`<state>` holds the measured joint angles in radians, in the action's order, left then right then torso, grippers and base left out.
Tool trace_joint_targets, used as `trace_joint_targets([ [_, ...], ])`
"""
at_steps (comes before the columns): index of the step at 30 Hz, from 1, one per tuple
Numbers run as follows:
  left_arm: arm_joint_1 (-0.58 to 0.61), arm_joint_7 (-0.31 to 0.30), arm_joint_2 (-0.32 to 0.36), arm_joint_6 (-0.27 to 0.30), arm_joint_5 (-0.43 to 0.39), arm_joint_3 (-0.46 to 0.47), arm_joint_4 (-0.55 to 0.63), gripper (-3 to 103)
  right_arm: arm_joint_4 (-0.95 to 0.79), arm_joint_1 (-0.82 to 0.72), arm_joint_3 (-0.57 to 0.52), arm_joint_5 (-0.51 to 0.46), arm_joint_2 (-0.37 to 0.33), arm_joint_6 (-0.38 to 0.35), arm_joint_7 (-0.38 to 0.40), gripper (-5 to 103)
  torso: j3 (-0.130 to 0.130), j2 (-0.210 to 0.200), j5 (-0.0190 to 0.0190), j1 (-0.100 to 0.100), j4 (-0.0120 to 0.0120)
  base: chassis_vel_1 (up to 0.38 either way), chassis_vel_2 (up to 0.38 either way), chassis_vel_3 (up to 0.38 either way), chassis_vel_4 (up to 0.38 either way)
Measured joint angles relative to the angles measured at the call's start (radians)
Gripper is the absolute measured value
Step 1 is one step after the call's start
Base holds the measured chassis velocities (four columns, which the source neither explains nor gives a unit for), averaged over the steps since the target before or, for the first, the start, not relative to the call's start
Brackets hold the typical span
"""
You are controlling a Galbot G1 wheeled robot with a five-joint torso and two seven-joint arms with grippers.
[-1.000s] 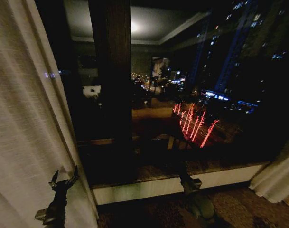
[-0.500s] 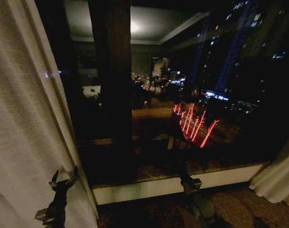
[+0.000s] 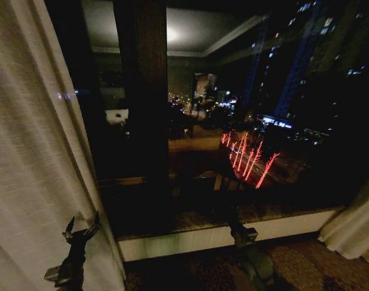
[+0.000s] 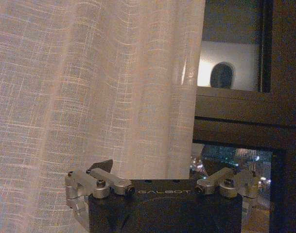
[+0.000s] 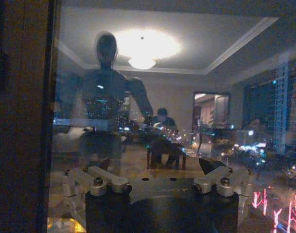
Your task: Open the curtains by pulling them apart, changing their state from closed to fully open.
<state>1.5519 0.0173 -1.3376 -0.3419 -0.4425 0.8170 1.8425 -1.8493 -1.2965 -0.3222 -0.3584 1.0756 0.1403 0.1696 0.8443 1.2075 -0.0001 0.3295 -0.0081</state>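
The curtains hang apart in the head view. A sheer cream panel (image 3: 33, 151) covers the left side, and a second panel (image 3: 354, 227) is bunched at the lower right. My left gripper (image 3: 82, 228) points up, open, in front of the left panel's inner edge. In the left wrist view the woven cloth (image 4: 89, 87) hangs just beyond the left gripper (image 4: 160, 170), with nothing gripped; whether they touch cannot be told. My right gripper (image 3: 237, 225) stands low in front of the bare window. In the right wrist view the right gripper (image 5: 155, 167) is open and faces the glass.
Between the panels is a dark night window, with a wide dark wooden post (image 3: 145, 103) left of centre. Below it runs a white sill (image 3: 202, 237), and patterned carpet (image 3: 305, 264) lies before it. The glass (image 5: 138, 97) reflects the lit room and the robot.
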Motion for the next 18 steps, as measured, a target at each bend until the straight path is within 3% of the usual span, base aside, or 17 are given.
trace_joint_targets([
  [18, 0.000, 0.000, 0.000, 0.000, 0.000, 0.000, 0.000, 100, 0.000, 0.000, 0.000, 0.000, 0.000, 0.000, 0.000, 100, 0.000, 0.000, 0.0000, 0.000, 0.0000, 0.000, 0.000, 0.000, 0.000],
])
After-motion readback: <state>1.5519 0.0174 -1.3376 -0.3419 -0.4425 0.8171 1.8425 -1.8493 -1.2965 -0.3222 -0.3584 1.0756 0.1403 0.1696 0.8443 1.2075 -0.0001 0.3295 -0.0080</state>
